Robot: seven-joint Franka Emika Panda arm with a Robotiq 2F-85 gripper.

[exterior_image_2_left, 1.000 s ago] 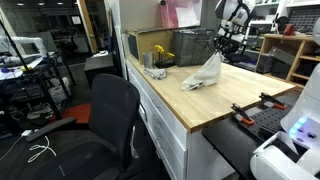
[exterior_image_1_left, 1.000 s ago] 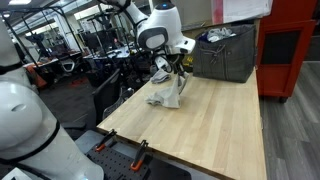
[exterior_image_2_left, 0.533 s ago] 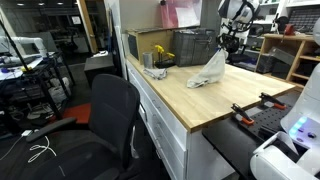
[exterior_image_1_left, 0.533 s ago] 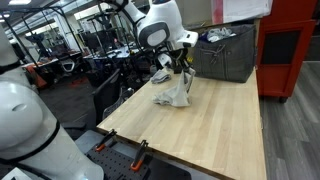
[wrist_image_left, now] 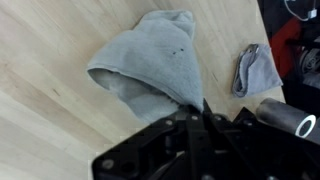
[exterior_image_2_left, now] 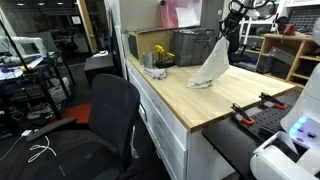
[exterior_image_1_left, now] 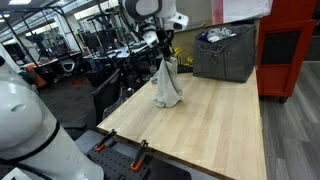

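Cloth (exterior_image_1_left: 166, 85) hangs pinched at its top in the closed end effector (exterior_image_1_left: 165, 48), lower end on the counter (exterior_image_1_left: 215, 125); the lift looks like the step in hand, and clearing it calls for more height.

I have the cloth (exterior_image_1_left: 166, 86) hanging under the gripper (exterior_image_1_left: 166, 57), lower end on the table (exterior_image_1_left: 215, 135); bin (exterior_image_1_left: 226, 56) behind it, smaller rag (wrist_image_left: 258, 70) beside it.

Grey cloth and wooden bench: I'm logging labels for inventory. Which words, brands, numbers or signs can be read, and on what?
None can be read.
Hanging grey cloth, pinched by the shut gripper: plain, no label visible.
Pink sheet above the dark bin: too blurred to tell.
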